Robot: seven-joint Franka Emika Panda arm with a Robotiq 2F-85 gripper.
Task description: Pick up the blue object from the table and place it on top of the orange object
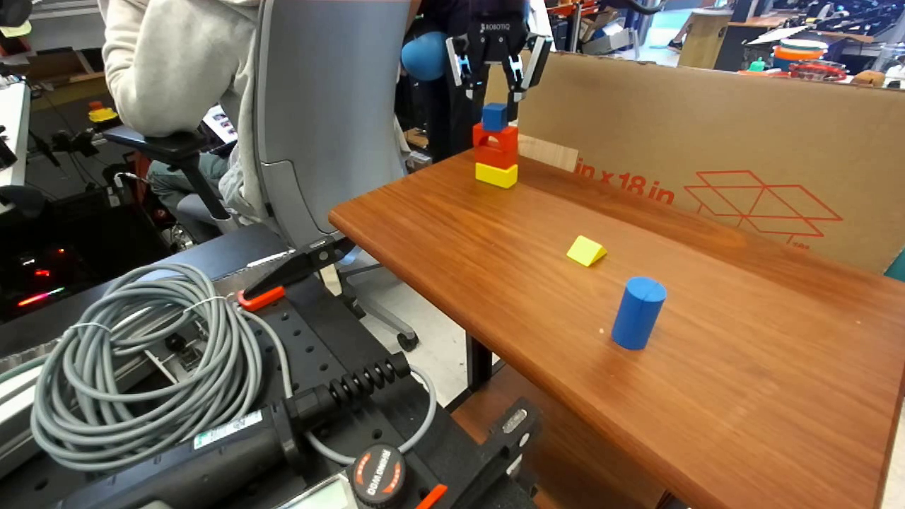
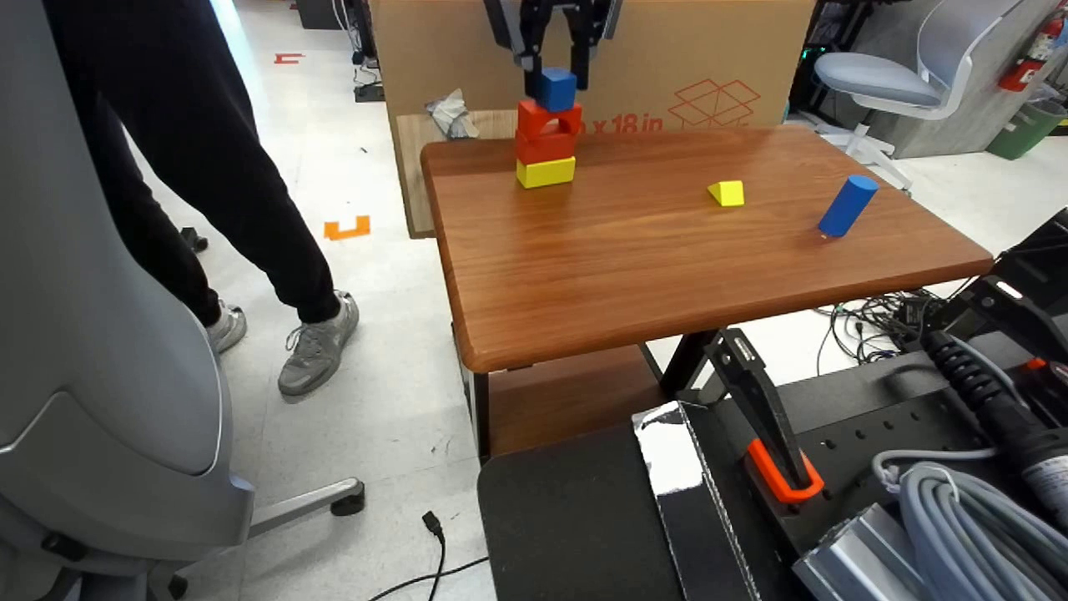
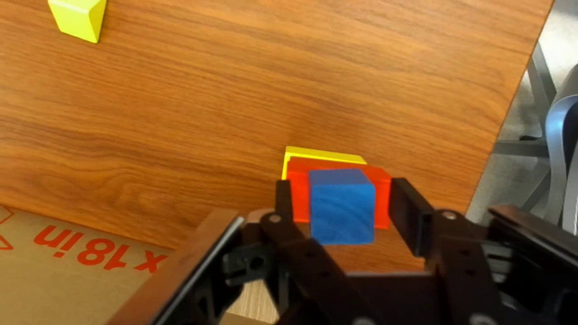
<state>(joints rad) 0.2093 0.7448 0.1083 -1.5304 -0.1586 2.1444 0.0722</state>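
Up on top of the orange block (image 2: 534,125) the blue cube (image 2: 557,89) is sitting, and my gripper (image 3: 341,198) is standing wide around it, gaps showing at both fingers (image 3: 413,219)! I'm reading this as the letting-go step, the placing looking done, so the next move is calling for a straight rise above the orange block, nudging nothing.
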